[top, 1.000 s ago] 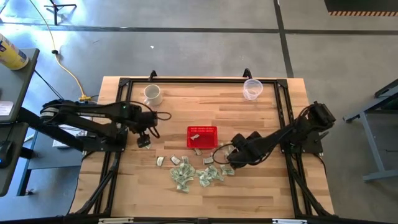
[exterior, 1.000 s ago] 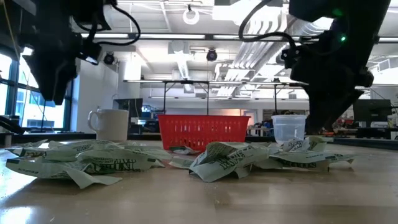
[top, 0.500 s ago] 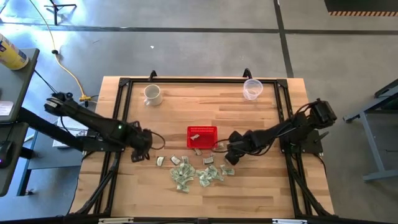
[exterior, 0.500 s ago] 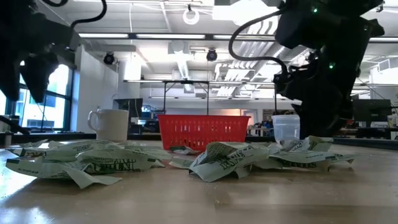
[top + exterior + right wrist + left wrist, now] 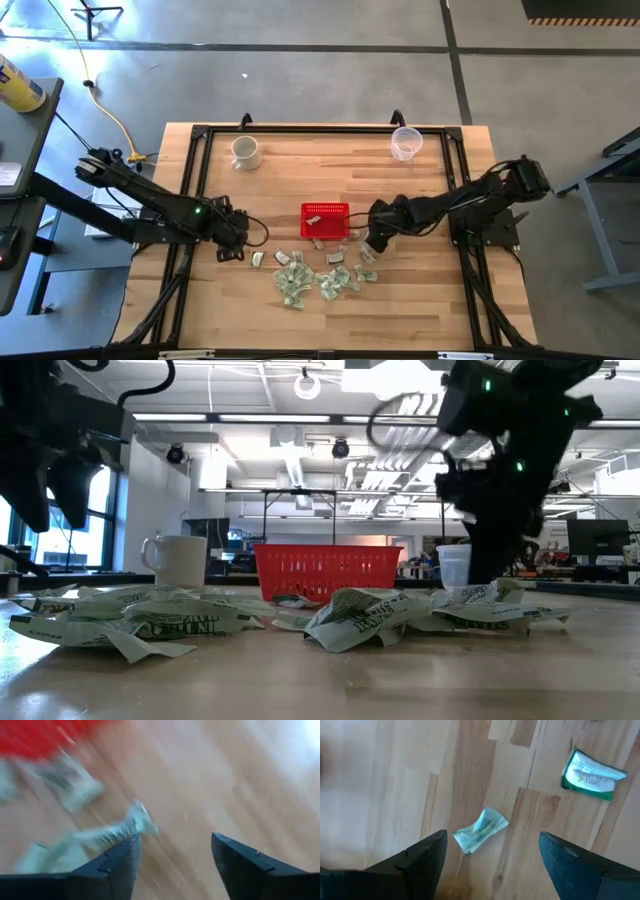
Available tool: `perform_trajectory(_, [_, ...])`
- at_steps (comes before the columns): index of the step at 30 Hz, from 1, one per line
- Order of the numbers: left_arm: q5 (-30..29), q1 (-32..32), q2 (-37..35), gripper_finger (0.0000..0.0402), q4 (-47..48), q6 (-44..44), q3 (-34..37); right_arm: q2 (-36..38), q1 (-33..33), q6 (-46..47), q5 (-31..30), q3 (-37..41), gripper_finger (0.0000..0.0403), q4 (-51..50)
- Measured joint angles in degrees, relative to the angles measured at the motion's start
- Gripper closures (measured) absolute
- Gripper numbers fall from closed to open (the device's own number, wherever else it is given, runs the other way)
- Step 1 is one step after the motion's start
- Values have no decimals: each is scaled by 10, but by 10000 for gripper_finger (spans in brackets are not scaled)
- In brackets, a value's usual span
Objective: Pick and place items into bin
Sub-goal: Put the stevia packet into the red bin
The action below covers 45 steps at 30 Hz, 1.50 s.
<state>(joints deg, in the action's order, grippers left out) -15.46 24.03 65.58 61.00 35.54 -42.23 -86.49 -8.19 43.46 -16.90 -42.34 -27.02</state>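
left gripper point(image 5: 490, 855) spread apart above wrapper point(image 5: 480, 829), frame centre; pick step; next: lower, pinch, carry to basket point(image 5: 325, 220).

In the right wrist view everything beyond the right gripper point(image 5: 172, 855) is smeared: the red basket point(image 5: 47, 735) is a blur cut off by the picture's edge, and the wrappers point(image 5: 75, 790) near it have no readable outline. In the low view the basket's point(image 5: 328, 570) lower wall is hidden behind the heap of wrappers point(image 5: 360, 615), and the clear cup point(image 5: 455, 565) is partly covered by the dark arm in front of it. In the high view the wrappers point(image 5: 315, 275) are too small to count, and the print on them cannot be read
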Motion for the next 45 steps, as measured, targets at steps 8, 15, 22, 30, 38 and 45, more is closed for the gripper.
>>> perform_trajectory(8, [20, 0, 0, 53, -42, 30, -6, 115, 52, -47, -14, -6, 227, 7])
perform_trajectory(15, [14, 0, 0, 53, -95, 93, -27, 221, 116, -94, -37, -6, 222, 19])
perform_trajectory(22, [63, -1, 9, 54, -104, 149, -27, 267, 164, -199, 3, -6, 213, 11])
perform_trajectory(30, [153, -62, 78, 107, 42, 20, -27, 279, 164, -335, 10, -7, 212, 12])
perform_trajectory(38, [171, -204, 181, 151, 30, -195, -27, 277, 173, -331, 24, -7, 212, 8])
perform_trajectory(45, [123, -217, 216, 151, -14, -284, -40, 277, 172, -273, 28, -7, 212, -45])
